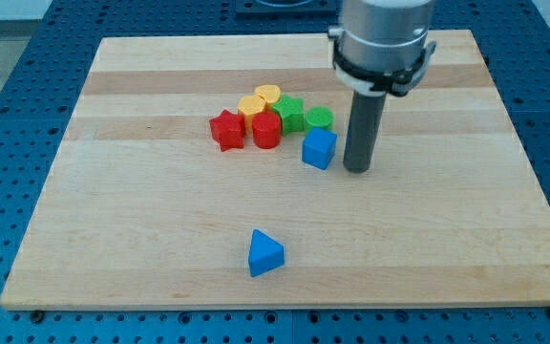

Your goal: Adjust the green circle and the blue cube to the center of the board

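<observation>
The green circle [319, 118] sits on the wooden board [160, 220] at the right end of a cluster of blocks, above the board's middle. The blue cube [319, 149] stands just below it, touching or nearly touching it. My tip [357, 169] rests on the board just to the right of the blue cube, a small gap apart, and below right of the green circle.
The cluster also holds a red star [225, 130], a red cylinder [266, 130], a green star [289, 113], a yellow hexagon-like block [251, 105] and a yellow heart [268, 95]. A blue triangle [264, 252] lies alone near the view's bottom.
</observation>
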Controlling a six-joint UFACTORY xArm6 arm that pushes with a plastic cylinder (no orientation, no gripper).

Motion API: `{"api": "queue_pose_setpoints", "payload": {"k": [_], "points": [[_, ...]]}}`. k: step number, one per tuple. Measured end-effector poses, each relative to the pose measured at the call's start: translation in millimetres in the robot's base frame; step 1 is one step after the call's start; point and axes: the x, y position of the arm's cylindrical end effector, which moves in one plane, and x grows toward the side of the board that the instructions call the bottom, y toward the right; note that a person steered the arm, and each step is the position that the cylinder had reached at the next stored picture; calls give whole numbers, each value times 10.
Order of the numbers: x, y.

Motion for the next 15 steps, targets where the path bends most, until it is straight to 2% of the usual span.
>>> {"api": "queue_pose_setpoints", "payload": {"k": [2,3,5,15], "points": [[-561,84],[-673,-92],[-671,-400],[-453,-433]]}}
